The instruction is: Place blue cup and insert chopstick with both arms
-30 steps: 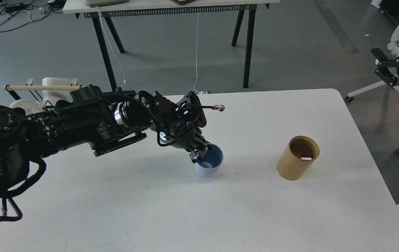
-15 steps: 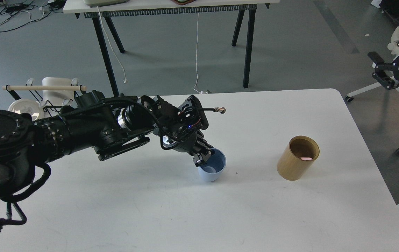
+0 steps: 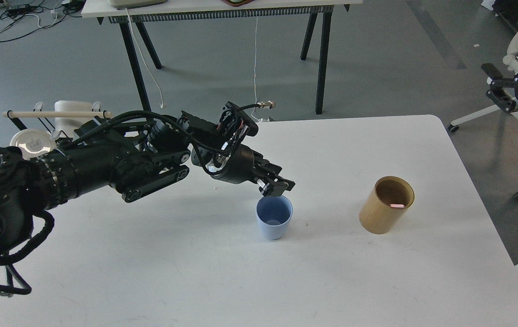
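Observation:
The blue cup (image 3: 274, 222) stands upright near the middle of the white table (image 3: 195, 272), its mouth empty. My left gripper (image 3: 277, 186) hovers just above the cup's far rim, open, fingers clear of the cup. To the right stands a tan wooden cylinder (image 3: 386, 205). The pink tip of the chopstick (image 3: 397, 206) shows inside it; the rest of the stick is hidden. My right gripper (image 3: 494, 84) hangs off the table at the far right edge, open and holding nothing.
A black wire rack with a pale wooden rod (image 3: 56, 113) and white items sits off the table's left corner. A black-legged table (image 3: 318, 54) stands behind, with a white cable (image 3: 255, 68) hanging down. White stand legs (image 3: 481, 116) lie at the right.
My left gripper let go of the cup's rim and lifted up and back. The cup stayed standing upright. The right gripper stayed in place.

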Tool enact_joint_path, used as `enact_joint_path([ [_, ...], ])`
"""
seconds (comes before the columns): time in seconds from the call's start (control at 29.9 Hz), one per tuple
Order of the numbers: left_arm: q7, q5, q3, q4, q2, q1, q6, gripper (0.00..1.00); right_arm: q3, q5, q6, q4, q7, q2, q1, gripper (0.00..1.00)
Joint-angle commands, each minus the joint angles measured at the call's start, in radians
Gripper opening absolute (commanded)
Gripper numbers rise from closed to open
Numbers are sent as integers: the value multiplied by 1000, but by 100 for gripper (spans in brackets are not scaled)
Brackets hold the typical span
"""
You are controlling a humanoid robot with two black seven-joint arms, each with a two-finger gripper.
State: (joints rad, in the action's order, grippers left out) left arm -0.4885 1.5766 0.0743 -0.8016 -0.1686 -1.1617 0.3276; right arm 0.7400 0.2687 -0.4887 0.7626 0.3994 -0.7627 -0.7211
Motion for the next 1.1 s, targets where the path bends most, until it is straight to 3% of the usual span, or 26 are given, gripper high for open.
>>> enact_joint_path([
  [0.0,0,-101,-143,-2,-12,62,-1,61,35,-5,0,3,4,2,-11,99],
  [0.17,0,-199,-459,-75,-51,207,-13,62,-23,61,0,61,39,-35,-9,99],
  [0.27,0,-221,-614,-183,-69,287,-10,62,-45,220,0,127,89,-110,-12,99],
  [0.37,0,-269,-711,-228,-74,338,-12,62,-45,416,0,220,89,-194,-11,99],
  [0.6,0,-320,-735,-231,-77,362,-15,62,-42,755,0,492,89,-372,-9,99],
  [0.77,0,-320,-735,-231,-84,364,-15,62,-53,1171,0,676,89,-437,-1,99],
  [0.9,0,-320,-735,-229,-91,369,-16,62,-123,1444,0,736,89,-467,3,99],
  [0.97,0,-320,-735,-229,-91,372,-16,62,-183,1521,83,738,89,-487,3,99],
  [1.07,0,-320,-735,-229,-91,382,-28,62,-283,1549,290,735,89,-518,3,99],
])
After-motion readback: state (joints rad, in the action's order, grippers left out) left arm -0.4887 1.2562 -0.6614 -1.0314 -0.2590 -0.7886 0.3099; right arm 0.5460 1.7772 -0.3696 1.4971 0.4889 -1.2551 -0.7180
